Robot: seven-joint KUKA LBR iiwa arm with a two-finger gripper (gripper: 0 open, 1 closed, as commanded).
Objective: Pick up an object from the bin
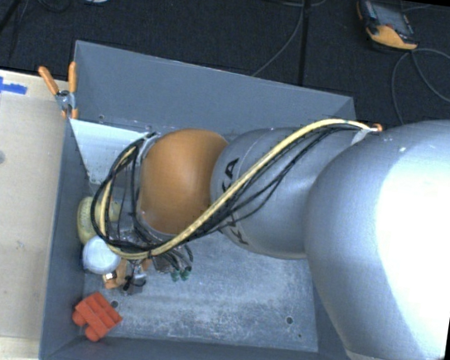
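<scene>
White ball, lying just beside the hand on the side away from the arm, is judged light, hard and prone to rolling. It is best taken across its widest part. How far the hand is open cannot be told. A red block lies farther out.

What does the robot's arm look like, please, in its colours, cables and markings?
The arm is silver-grey with thick rounded links. A smooth orange-brown dome cover caps its wrist. A cable bundle, black with one pale yellow strand, runs along it, beside dark lettering.
</scene>
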